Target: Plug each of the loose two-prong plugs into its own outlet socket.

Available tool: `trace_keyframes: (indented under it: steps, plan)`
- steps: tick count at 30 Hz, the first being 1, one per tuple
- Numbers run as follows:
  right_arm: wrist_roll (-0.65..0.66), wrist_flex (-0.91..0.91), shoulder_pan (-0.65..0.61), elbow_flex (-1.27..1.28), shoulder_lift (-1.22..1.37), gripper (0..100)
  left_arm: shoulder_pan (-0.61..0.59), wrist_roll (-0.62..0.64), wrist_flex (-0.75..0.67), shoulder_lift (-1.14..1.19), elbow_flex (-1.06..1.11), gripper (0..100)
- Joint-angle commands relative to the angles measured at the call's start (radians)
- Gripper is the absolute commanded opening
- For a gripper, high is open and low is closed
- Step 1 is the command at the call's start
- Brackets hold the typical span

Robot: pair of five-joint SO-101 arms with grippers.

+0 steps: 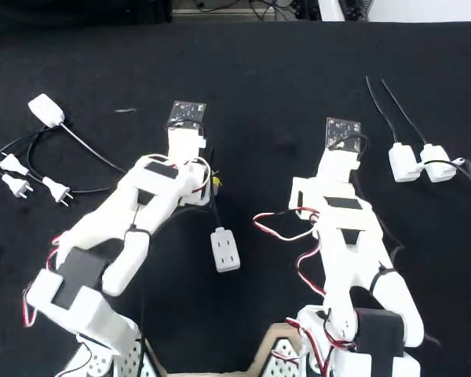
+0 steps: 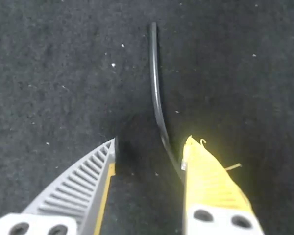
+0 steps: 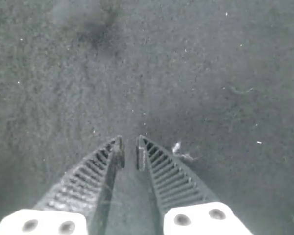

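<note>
Two-prong plugs are lying loose on the black table at the left edge of the high view. I count 3 of them, white with black cords, bunched together and well apart from both claws.

Left claw: in its wrist view it's partly open, with 1 grey ribbed finger and 1 yellow finger, tips down close to the cloth. A thin black cable runs through the gap right along the inner edge of the yellow finger. The fingers aren't pinching it, so the claw has hold of nothing.

Right claw: almost completely closed, just a thin slit between the 2 ribbed tips and nothing in it. It's over the black cloth, with a bit of pale fluff just beside 1 tip.

Further out, in the high view, the left arm comes up from the lower left and slants toward the middle. A white outlet socket lies flat in the lower centre, just to the right of that arm, and its black cord runs up toward the arm's front end. The right arm stands right of centre, pointing up the frame.

At the right edge, 2 white blocks sit side by side with black cords. Can't tell if they're plugs or sockets. In the upper left there's a white adapter on a black cord, above the plug bunch.
</note>
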Motion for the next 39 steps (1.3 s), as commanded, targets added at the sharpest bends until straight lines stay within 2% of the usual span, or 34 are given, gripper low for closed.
trace_keyframes:
  steps: [1, 10, 15, 26, 32, 39]
  plan:
    - [-0.008, -0.026, 0.012, -0.062, 0.002, 5.0, -0.028, 0.011, -0.012, -0.006, -0.065, 22]
    - [-0.008, -0.026, 0.012, -0.062, 0.002, 5.0, -0.027, 0.011, -0.02, -0.011, -0.065, 22]
    - [-0.008, -0.026, 0.012, -0.062, 0.002, 5.0, -0.079, 0.015, 0.003, 0.049, -0.065, 22]
    - [0.0, -0.026, -0.054, -0.061, -0.002, 5.0, -0.263, 0.005, 0.434, -0.152, -0.031, 22]
    - [0.0, -0.018, -0.057, -0.061, -0.004, 5.0, -0.321, -0.138, 0.537, -0.313, 0.065, 22]
    - [0.002, 0.043, -0.109, -0.067, -0.005, 5.0, -0.325, -0.285, 0.534, -0.543, 0.268, 22]
